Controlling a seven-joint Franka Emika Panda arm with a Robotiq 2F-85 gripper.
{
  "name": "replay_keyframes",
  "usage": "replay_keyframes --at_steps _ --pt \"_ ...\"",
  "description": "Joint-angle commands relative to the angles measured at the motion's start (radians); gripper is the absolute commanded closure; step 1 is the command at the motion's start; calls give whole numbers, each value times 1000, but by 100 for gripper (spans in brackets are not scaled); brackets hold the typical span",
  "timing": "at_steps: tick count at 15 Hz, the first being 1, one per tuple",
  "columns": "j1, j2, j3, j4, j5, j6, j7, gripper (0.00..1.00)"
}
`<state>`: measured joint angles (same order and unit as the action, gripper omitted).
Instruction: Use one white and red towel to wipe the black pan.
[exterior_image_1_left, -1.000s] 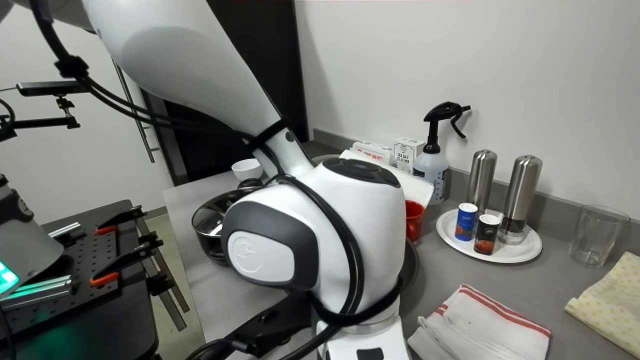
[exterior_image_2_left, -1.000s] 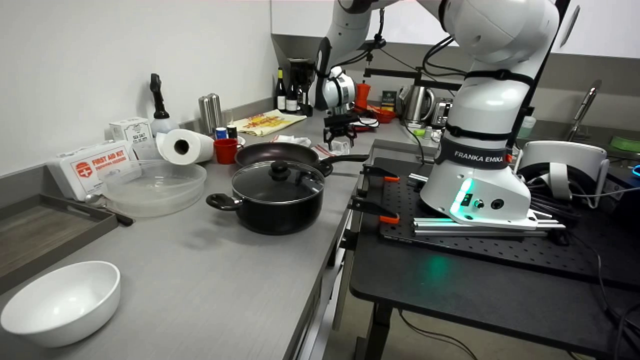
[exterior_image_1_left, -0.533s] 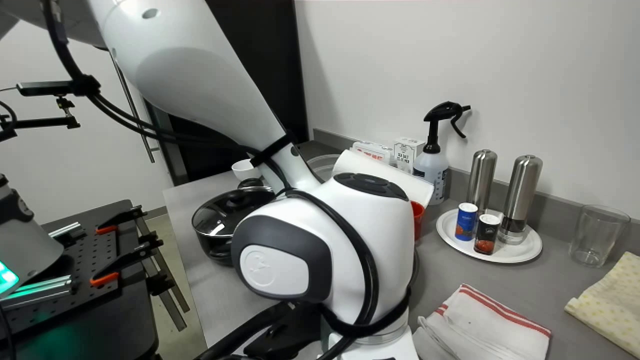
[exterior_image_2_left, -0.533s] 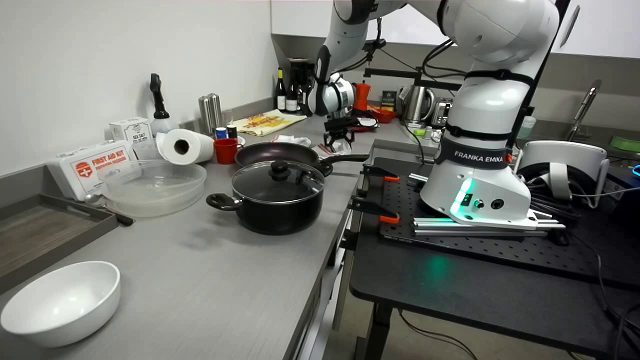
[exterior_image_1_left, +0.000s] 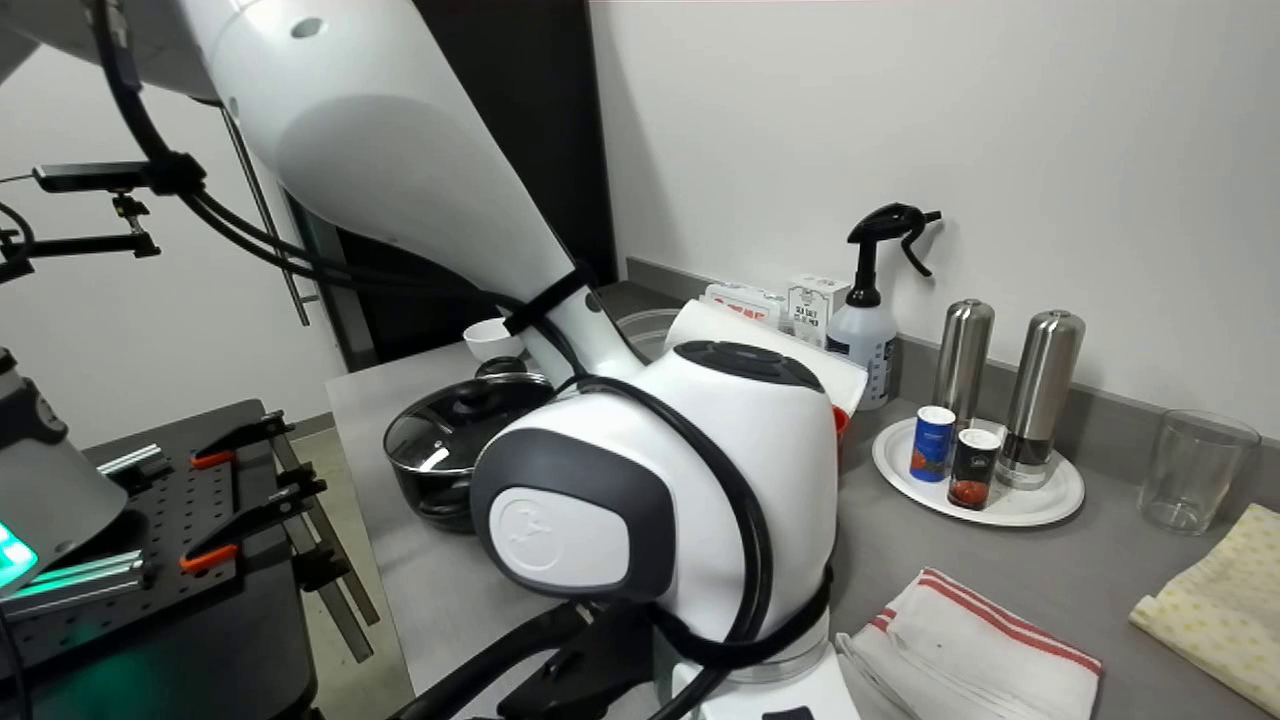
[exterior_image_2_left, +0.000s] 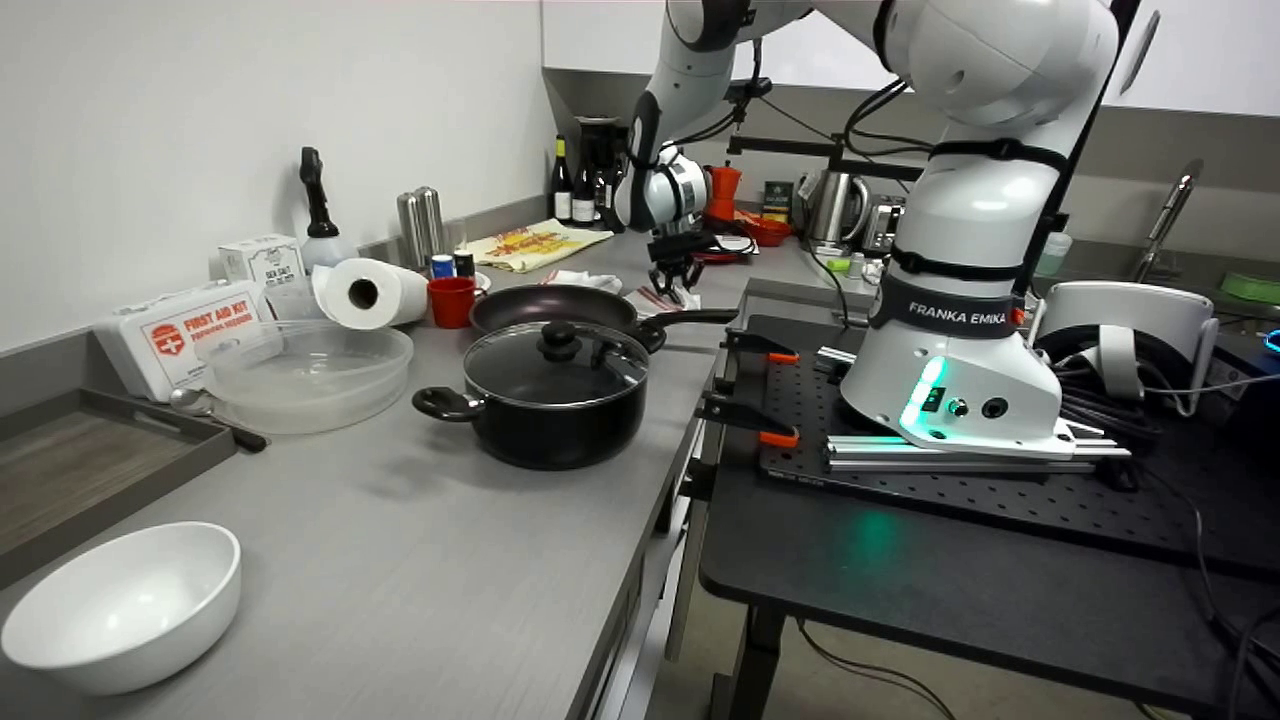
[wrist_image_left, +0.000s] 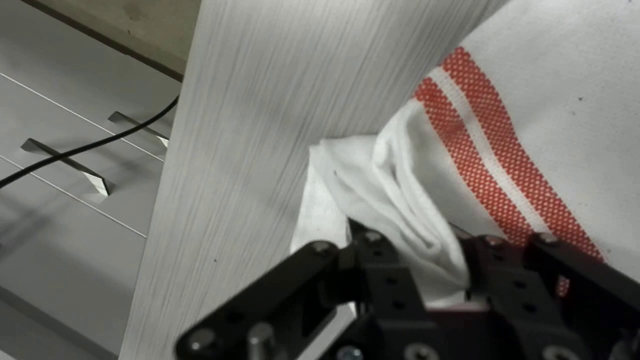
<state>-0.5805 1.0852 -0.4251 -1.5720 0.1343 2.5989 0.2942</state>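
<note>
The hand (wrist_image_left: 434, 250) pinches the towel (wrist_image_left: 555, 100) by a puffy fold, and the rest lies under and beside the hand on the table (wrist_image_left: 245, 125). The towel looks light, soft and floppy, so a fat fold like this should be a good place to hold. An exterior view shows the pan (exterior_image_2_left: 555, 302) near the hand. The wrist view has no pan in it, but it shows the pinched fold up close.
</note>
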Motion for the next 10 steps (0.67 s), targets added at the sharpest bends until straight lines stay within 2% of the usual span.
replay_keyframes --at_steps 1,7,10 --pt "6 -42 -11 -53 -23 68 -58 99" --pt "18 -187 -28 -221 -43 241 -164 97" --pt "18 -256 -12 -281 -77 294 -250 97"
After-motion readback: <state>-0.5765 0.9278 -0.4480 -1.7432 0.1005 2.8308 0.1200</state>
